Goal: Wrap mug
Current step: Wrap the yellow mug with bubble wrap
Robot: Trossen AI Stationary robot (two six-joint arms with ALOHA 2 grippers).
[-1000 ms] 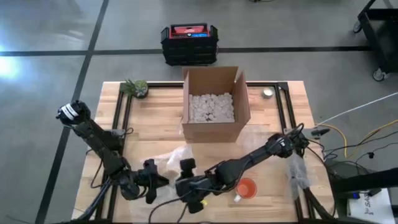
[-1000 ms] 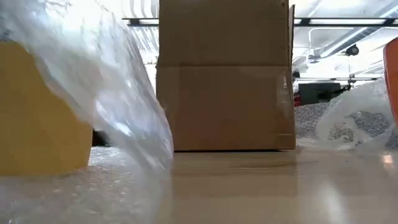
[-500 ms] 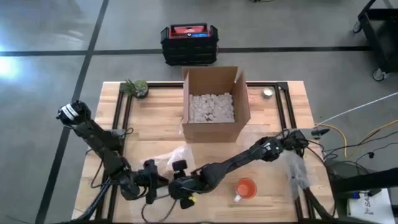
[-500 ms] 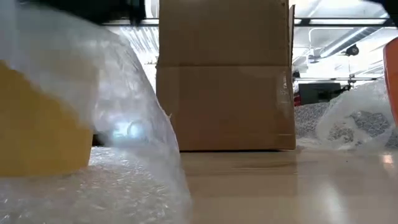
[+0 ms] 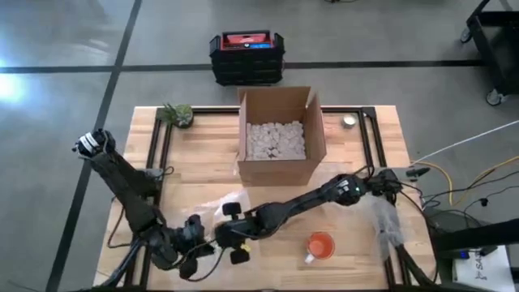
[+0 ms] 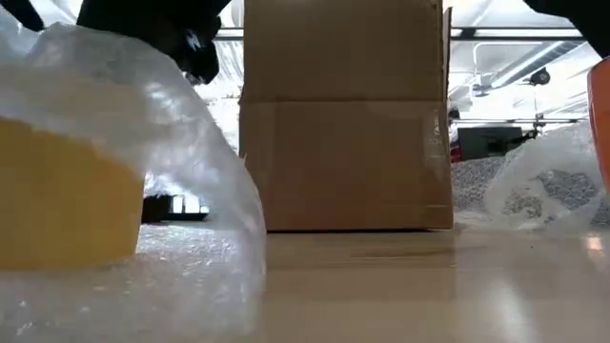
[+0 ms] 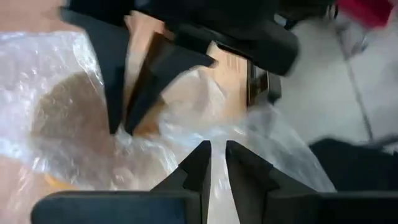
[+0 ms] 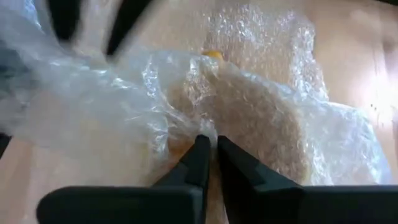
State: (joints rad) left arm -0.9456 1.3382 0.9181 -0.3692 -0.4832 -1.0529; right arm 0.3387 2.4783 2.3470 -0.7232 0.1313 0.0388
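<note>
- Fingers of the left gripper (image 7: pixel 212 163) stand almost together, with a thin fold of bubble wrap (image 7: pixel 81 137) pinched between their tips in the left wrist view.
- Fingers of the right gripper (image 8: pixel 210 155) are likewise drawn narrow, nipping an edge of the same clear wrap (image 8: pixel 249 106) in the right wrist view.
- From above, both grippers meet at the near left part of the table (image 5: pixel 195 170), the left gripper (image 5: pixel 192 245) just beside the right gripper (image 5: pixel 229 237), whose arm reaches across from the right side.
- A yellow mug (image 6: pixel 57 205) sits under the wrap at the left of the low view, the plastic draped over its top and side.
- Its yellow shows only as a small patch through the plastic in the right wrist view (image 8: pixel 211 55).
- An orange cup (image 5: pixel 321 245) stands apart on the near right of the table.
- An open cardboard box (image 5: pixel 280 134) holding white packing peanuts (image 5: pixel 276 139) stands at the middle.
- A small plant (image 5: pixel 178 113) sits at the far left corner.
- A black and red case (image 5: pixel 246 55) lies on the floor beyond the table.
</note>
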